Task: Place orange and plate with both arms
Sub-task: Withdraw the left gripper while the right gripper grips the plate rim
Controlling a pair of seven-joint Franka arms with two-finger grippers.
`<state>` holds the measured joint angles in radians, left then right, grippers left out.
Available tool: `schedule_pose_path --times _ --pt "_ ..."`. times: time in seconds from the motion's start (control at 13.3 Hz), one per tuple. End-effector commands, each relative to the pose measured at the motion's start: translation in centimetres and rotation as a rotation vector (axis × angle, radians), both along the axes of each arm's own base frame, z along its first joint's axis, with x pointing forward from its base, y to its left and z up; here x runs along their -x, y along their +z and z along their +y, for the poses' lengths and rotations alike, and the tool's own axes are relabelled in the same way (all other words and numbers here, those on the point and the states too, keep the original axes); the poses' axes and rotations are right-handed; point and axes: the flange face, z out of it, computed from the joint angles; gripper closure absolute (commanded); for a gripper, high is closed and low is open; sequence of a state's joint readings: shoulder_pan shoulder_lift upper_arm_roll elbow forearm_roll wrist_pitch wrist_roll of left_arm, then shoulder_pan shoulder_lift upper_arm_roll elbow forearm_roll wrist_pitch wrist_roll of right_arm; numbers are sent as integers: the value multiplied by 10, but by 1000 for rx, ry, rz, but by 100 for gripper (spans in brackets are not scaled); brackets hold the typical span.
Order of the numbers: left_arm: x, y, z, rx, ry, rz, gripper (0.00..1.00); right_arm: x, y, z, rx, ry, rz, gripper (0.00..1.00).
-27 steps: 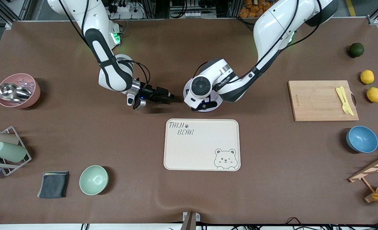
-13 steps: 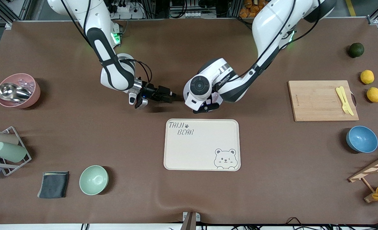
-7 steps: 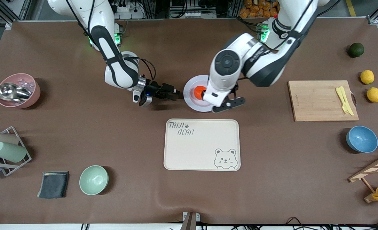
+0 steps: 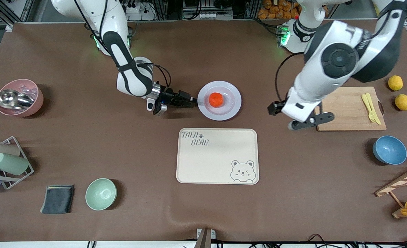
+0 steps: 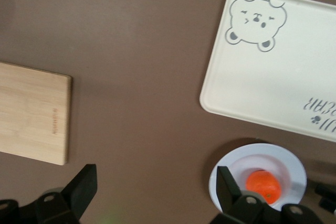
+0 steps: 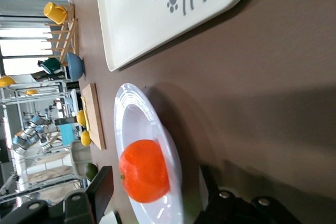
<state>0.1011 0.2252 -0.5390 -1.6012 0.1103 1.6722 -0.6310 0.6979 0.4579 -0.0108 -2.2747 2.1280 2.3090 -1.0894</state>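
The orange (image 4: 216, 99) sits in the sunken centre of the lavender-white plate (image 4: 231, 107), which rests on the brown desk (image 4: 293, 193) about midway along its length, just farther from the front camera than the cream bear tray (image 4: 217, 155). The right gripper (image 4: 191, 101) reaches in low at the plate's rim on the side toward the right arm's end, its jaws spread wide on either side of that rim. The left gripper (image 4: 299, 117) hangs in the air with jaws wide and empty, over the edge of the wooden cutting board (image 4: 344, 109).
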Motion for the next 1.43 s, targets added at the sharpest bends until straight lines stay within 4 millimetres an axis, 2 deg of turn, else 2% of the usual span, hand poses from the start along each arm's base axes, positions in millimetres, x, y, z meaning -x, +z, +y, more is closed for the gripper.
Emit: schedule_pose_path --times 0.0,0.15,0.45,0.53,0.6,0.68,0.75,0.83,0.9,1.13,1.28,1.36 --pt "13 18 31 12 -107 38 0 3 -10 26 -11 -12 -5 30" --pt "22 37 41 5 -168 28 0 6 -12 29 -11 -4 -2 35" --pt "39 78 89 -13 -288 39 0 9 -15 31 -7 0 2 46" --pt "46 92 107 -8 -325 40 0 10 -17 30 -4 0 5 53" --pt "50 102 120 -2 -362 33 0 10 -18 30 -4 1 6 66" --pt "53 113 134 4 -377 17 0 11 -18 31 -3 2 8 71" --pt "59 123 141 6 -383 6 0 12 -20 30 -1 2 10 75" --pt "63 130 143 3 -380 10 0 14 -22 32 3 8 11 85" --pt "67 134 146 2 -376 21 0 14 -22 32 4 8 11 100" --pt "67 139 161 15 -451 17 0 10 -16 37 -15 -5 5 100" --pt "67 154 179 44 -464 -15 0 8 -10 42 -35 -17 7 100" --pt "67 153 183 49 -457 -12 0 7 -6 45 -54 -16 5 100"
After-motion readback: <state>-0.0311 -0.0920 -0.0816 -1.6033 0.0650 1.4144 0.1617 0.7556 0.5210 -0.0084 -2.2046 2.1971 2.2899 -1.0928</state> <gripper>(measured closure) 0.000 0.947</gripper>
